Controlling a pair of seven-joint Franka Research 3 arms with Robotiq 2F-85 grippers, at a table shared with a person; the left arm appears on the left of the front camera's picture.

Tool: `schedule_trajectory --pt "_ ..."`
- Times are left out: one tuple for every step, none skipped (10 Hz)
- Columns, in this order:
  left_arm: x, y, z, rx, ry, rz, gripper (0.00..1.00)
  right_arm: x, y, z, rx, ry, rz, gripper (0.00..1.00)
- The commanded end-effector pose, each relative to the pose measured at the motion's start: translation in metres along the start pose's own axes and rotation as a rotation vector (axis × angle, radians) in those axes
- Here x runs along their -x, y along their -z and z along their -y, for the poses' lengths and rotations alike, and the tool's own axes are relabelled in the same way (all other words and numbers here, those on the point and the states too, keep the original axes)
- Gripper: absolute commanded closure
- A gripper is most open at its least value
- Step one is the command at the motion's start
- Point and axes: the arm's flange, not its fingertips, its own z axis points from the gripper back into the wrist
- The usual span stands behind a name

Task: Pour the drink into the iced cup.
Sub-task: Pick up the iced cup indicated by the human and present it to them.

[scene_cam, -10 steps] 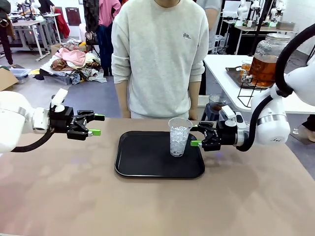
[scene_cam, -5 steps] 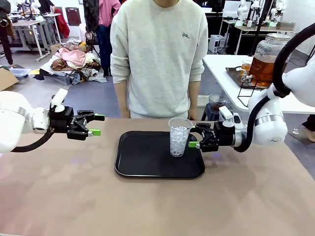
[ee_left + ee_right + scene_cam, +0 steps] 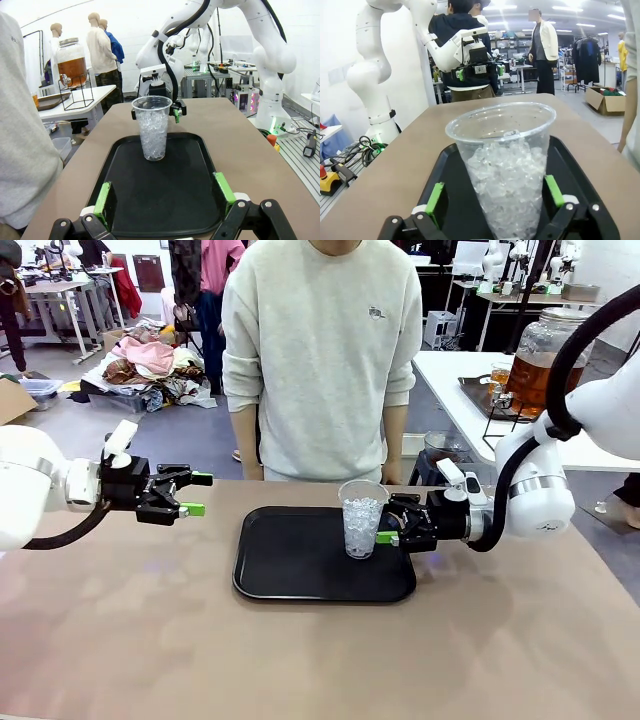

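Iced cup (image 3: 362,520) stands upright near the far right of the black tray (image 3: 290,575) on the worktop (image 3: 120,640), packed with ice and with no liquid visible in it. The right pincer (image 3: 388,522) is level with the cup's lower half, jaws spread wide, one on either side of it. The right wrist view shows the green pads (image 3: 436,197) flanking the cup walls with gaps, so nothing is gripped yet. Looks like a side grasp being lined up, low enough on the cup to stay steady. The left pincer (image 3: 198,494) hangs above the worktop well left of the tray, jaws apart and empty, pointing toward the cup, probably parked out of the way. The drink (image 3: 537,378) is amber liquid in the glass dispenser jar (image 3: 548,335), up on a wire stand on a white side table (image 3: 450,380) behind the right arm, well apart from the cup. So the cup likely has to go to the jar's tap; pouring not started. A person (image 3: 320,360) stands at the far edge behind the tray, arms down. Risk: squeezing the thin plastic too hard, or tipping ice out.
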Motion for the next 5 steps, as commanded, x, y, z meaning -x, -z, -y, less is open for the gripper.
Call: schedule_trajectory --pt "-0.0022 0.0020 -0.0005 -0.009 -0.007 -0.002 0.00 0.0013 0.0099 0.0033 0.001 0.020 -0.021 0.00" --pt "-0.0022 0.0020 -0.0005 -0.009 -0.007 -0.002 0.00 0.0031 0.0125 0.0044 0.025 0.007 -0.027 0.00" --pt "-0.0022 0.0020 -0.0005 -0.009 -0.007 -0.002 0.00 0.0036 0.0137 0.0056 0.051 -0.004 -0.028 0.00" --pt "-0.0022 0.0020 -0.0005 -0.009 -0.007 -0.002 0.00 0.0043 0.0161 0.0062 0.061 0.000 -0.026 0.00" --pt "-0.0022 0.0020 -0.0005 -0.009 -0.007 -0.002 0.00 0.0052 0.0188 0.0070 0.076 -0.006 -0.028 0.00"
